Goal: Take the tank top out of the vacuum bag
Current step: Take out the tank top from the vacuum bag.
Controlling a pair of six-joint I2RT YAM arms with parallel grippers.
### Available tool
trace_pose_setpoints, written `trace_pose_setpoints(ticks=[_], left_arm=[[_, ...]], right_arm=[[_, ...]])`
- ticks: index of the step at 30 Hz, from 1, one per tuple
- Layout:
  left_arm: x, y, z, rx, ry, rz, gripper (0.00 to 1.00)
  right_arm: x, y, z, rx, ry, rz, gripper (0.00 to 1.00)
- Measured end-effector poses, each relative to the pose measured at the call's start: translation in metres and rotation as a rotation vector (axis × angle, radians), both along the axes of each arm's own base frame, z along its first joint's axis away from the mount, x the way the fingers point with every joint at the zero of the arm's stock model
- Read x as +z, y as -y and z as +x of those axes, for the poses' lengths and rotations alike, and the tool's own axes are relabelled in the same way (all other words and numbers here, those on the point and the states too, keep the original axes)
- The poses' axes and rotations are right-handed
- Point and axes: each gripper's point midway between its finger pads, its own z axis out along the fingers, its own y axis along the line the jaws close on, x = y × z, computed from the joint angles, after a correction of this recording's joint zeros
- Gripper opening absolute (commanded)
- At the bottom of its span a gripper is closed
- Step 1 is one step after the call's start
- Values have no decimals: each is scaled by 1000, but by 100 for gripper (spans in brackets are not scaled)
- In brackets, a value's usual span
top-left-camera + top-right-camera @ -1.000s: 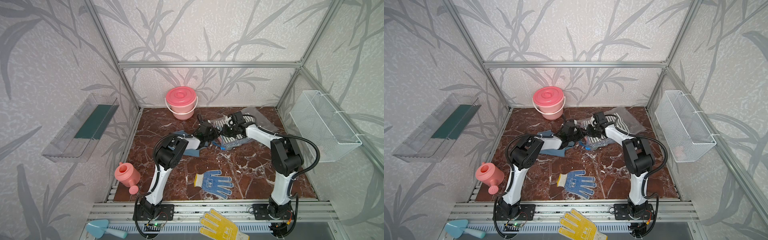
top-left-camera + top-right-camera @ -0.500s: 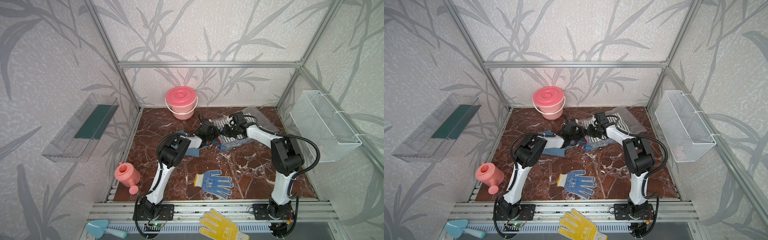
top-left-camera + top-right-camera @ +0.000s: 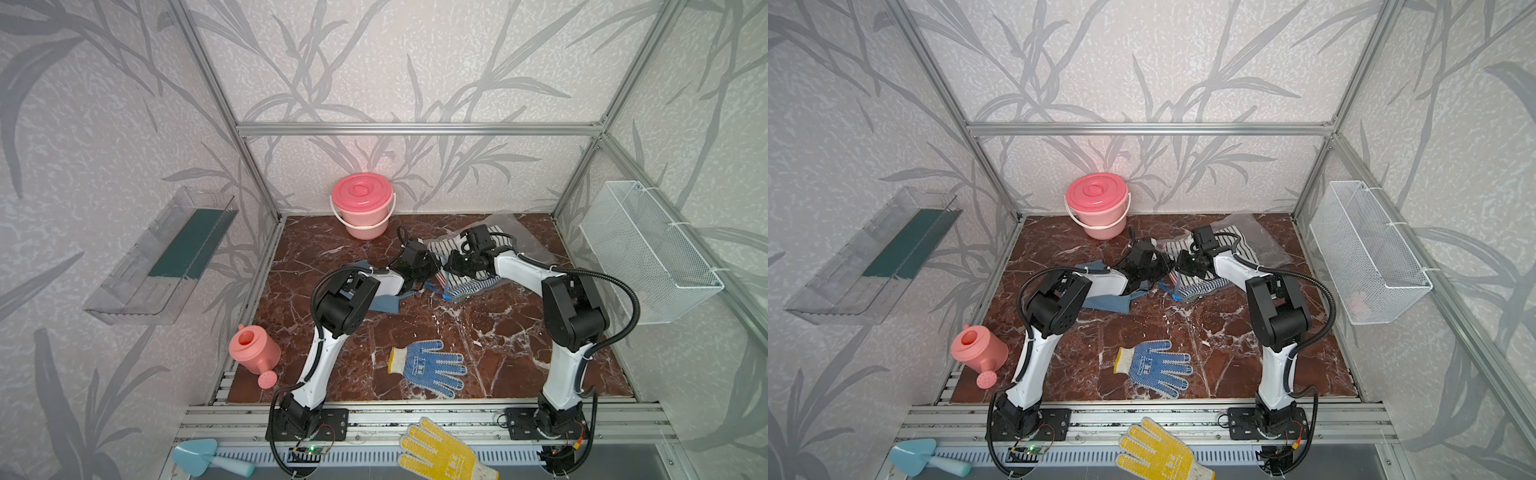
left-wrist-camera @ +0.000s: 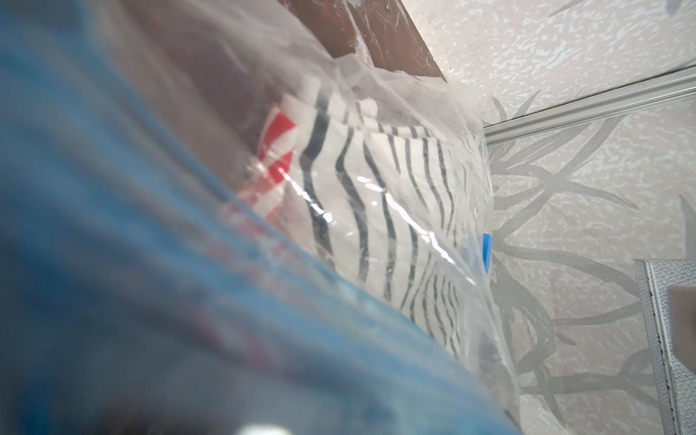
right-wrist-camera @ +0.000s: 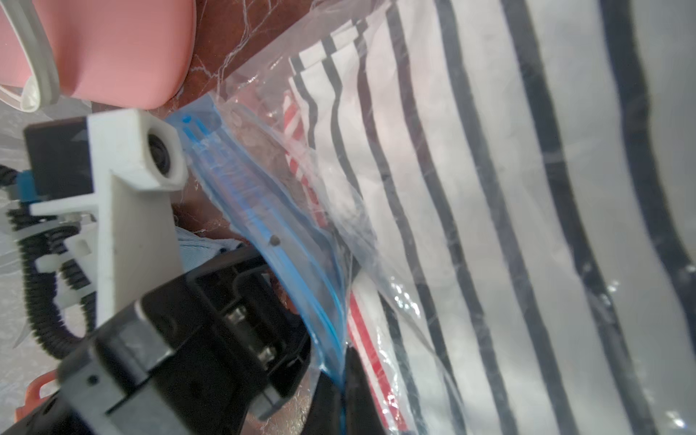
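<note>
The vacuum bag (image 3: 528, 237) (image 3: 1262, 241) is clear crinkly plastic and lies at the back right of the marble floor. The tank top (image 3: 473, 286) (image 4: 376, 196) (image 5: 489, 188), white with dark stripes and red trim, is inside it. My right gripper (image 3: 451, 264) (image 5: 341, 391) is shut on the bag's blue zip strip (image 5: 241, 196). My left gripper (image 3: 432, 266) (image 3: 1165, 270) faces it a few centimetres away on the same edge, shut on the bag. Its jaws are hidden in the left wrist view by the blurred blue zip strip (image 4: 188, 301).
A pink lidded bucket (image 3: 362, 204) stands at the back wall. A blue cloth (image 3: 384, 301) lies under the left arm, and a blue dotted glove (image 3: 428, 368) lies mid-floor. A pink watering can (image 3: 253, 351) sits front left. A wire basket (image 3: 648, 249) hangs on the right wall.
My left gripper has closed on the bag's zip edge. The right gripper has stayed shut in place.
</note>
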Motion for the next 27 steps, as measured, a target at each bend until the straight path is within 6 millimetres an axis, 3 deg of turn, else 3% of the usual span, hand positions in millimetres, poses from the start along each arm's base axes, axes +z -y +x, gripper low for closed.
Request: trace_pose_setpoints(ticks=[9, 20, 27], left_arm=[[32, -2, -11, -24, 4, -20, 0], [28, -4, -16, -37, -26, -7, 0], [38, -11, -19, -42, -22, -3, 0]], right_arm=[[-2, 6, 3, -34, -5, -12, 0], [-7, 11, 3, -55, -7, -33, 0], [-9, 14, 4, -69, -7, -51, 0]])
